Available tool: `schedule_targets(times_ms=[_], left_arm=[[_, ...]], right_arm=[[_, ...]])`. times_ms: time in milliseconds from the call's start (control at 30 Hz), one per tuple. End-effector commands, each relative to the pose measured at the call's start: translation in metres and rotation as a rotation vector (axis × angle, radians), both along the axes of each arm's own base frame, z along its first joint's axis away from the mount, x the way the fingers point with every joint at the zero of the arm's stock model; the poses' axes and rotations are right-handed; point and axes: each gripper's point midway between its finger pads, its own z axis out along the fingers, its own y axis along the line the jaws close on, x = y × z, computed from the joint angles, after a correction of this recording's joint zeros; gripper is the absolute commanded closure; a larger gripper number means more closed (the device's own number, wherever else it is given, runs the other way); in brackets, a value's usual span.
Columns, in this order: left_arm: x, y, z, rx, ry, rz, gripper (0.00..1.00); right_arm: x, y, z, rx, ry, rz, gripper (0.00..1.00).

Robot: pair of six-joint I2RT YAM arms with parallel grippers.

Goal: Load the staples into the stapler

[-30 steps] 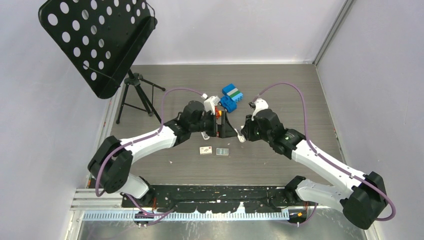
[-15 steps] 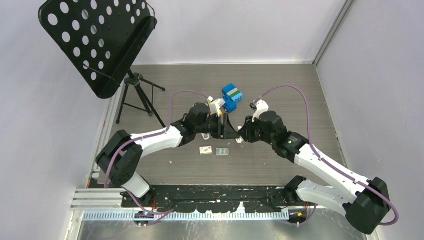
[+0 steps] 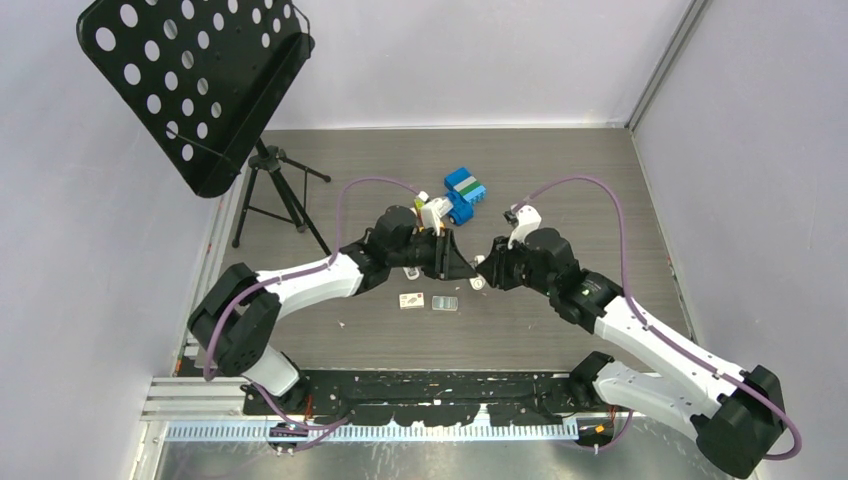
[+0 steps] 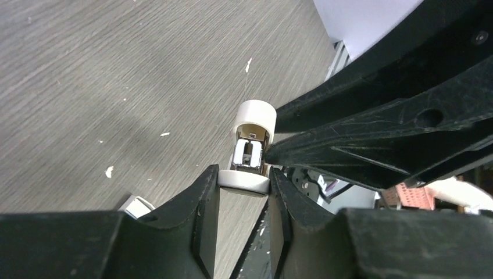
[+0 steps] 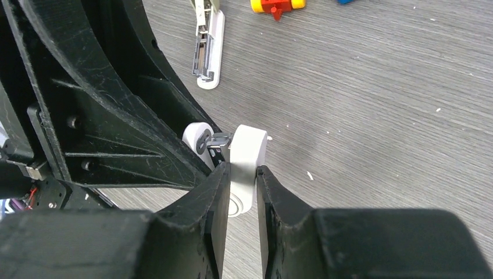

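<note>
A grey wood-grain table (image 3: 600,200) carries two arms meeting at its middle. The left gripper (image 4: 244,189) and right gripper (image 5: 241,183) both clamp one white claw-shaped piece (image 5: 249,148). The stapler (image 5: 207,55) lies open on the table under the left arm, ungripped. Toward the near edge sits a small box (image 3: 411,300), its label too small to read. The staples (image 3: 445,303) lie just beside it.

Overhead view looks down from behind; wrist views face each other at close range, sharing the white piece.
</note>
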Motion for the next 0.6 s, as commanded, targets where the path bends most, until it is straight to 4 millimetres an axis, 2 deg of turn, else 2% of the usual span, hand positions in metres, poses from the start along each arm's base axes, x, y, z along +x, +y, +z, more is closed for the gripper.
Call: schedule_targets(times_ms=[0,133,267,400,567], left_arm=[[-0.002,0.006,0.030,-0.028,-0.224,-0.063,1.00],[-0.014,0.018,0.044,-0.005,-0.391,-0.160,1.00],[-0.023,0.031,0.050,0.052,-0.552,-0.245,1.00],[-0.039,0.036,0.055,0.068,-0.661,-0.351,1.00],[-0.072,0.032,0.046,0.095,-0.750,-0.522,1.00]], right_arm=[[-0.001,0.009,0.033,0.114,-0.085,0.017,0.64],[-0.007,0.011,0.043,0.151,-0.160,0.068,0.52],[-0.021,0.015,0.055,0.194,-0.252,0.163,0.47],[-0.043,0.025,0.071,0.236,-0.375,0.332,0.46],[-0.072,0.038,0.078,0.276,-0.463,0.542,0.44]])
